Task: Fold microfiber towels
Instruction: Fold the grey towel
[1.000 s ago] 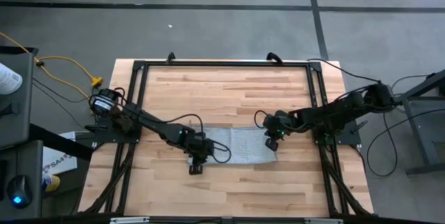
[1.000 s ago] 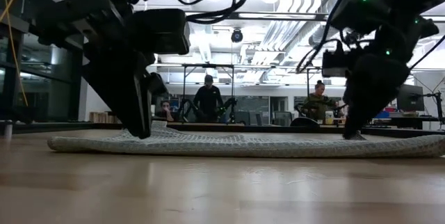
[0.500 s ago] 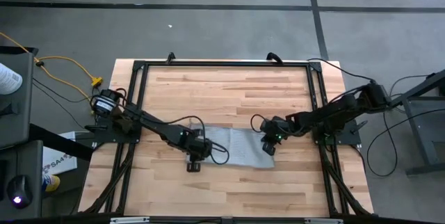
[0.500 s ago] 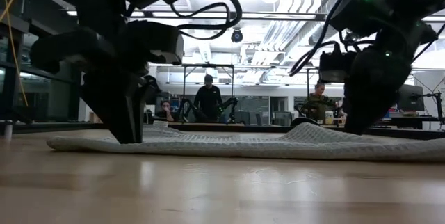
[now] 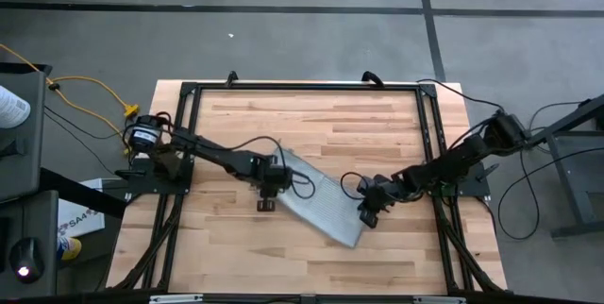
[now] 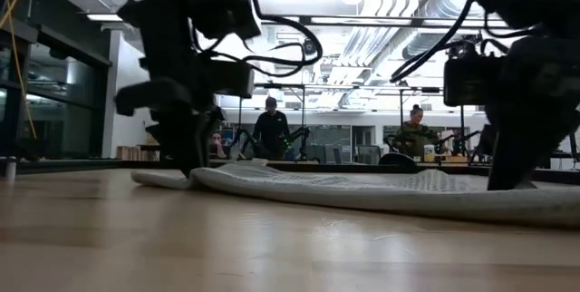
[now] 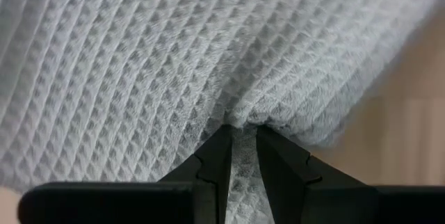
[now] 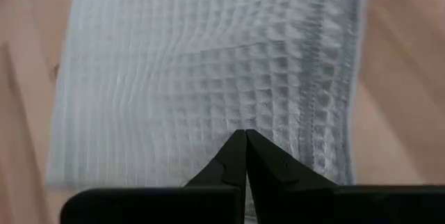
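High view: left tool (image 5: 274, 177) and right tool (image 5: 368, 211) each pinch the towel (image 5: 319, 206); keep both clamped, moving together, cloth taut over the worktop (image 5: 311, 120).

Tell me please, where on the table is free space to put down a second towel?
The widest bare wood lies between the table's far edge and the towel. A narrower strip runs along the near edge. The middle is crowded: the left gripper and right gripper each pinch an end of the towel.
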Available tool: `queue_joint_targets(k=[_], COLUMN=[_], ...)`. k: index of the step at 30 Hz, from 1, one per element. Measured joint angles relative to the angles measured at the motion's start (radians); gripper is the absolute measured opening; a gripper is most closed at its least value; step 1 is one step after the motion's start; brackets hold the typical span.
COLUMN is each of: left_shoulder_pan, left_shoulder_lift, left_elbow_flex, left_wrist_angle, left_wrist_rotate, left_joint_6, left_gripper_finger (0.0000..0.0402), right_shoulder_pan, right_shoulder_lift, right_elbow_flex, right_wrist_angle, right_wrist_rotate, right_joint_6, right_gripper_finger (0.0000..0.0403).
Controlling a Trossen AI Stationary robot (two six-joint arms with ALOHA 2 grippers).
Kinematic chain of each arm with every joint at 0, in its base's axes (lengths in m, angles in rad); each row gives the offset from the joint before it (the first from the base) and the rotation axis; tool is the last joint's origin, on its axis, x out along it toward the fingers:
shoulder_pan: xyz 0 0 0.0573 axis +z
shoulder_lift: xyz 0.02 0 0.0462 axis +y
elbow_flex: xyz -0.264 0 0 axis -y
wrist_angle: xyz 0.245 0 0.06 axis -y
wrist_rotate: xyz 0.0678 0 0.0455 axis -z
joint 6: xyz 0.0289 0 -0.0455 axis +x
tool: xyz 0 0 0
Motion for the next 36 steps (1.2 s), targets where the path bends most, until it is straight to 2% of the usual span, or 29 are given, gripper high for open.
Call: queue_joint_targets(k=[11, 17, 27, 31, 36], left_shoulder_pan=[0.145, 0.167, 0.067, -0.018, -0.133], left_shoulder_lift=[0.004, 0.008, 0.006, 0.005, 0.005], left_elbow_flex=[0.037, 0.099, 0.322, 0.375, 0.380], left_wrist_angle=[0.010, -0.029, -0.209, -0.201, -0.126], left_wrist_rotate=[-0.005, 0.008, 0.081, 0.115, 0.119], left_joint_6=[0.143, 0.154, 0.134, 0.112, 0.097], left_gripper_finger=[0.0072, 0.0072, 0.0072, 0.0072, 0.0072], right_shoulder_pan=[0.082, 0.072, -0.048, -0.072, -0.073], right_shoulder_lift=[0.001, 0.001, 0.000, -0.001, -0.001], right_elbow_flex=[0.000, 0.000, 0.001, 0.002, 0.002], right_wrist_angle=[0.158, 0.160, 0.158, 0.126, 0.074], right_wrist_rotate=[0.004, 0.064, 0.054, 0.054, 0.025], right_joint_6=[0.050, -0.026, -0.136, -0.135, -0.127], right_gripper_finger=[0.0002, 0.0002, 0.0002, 0.0002, 0.0002])
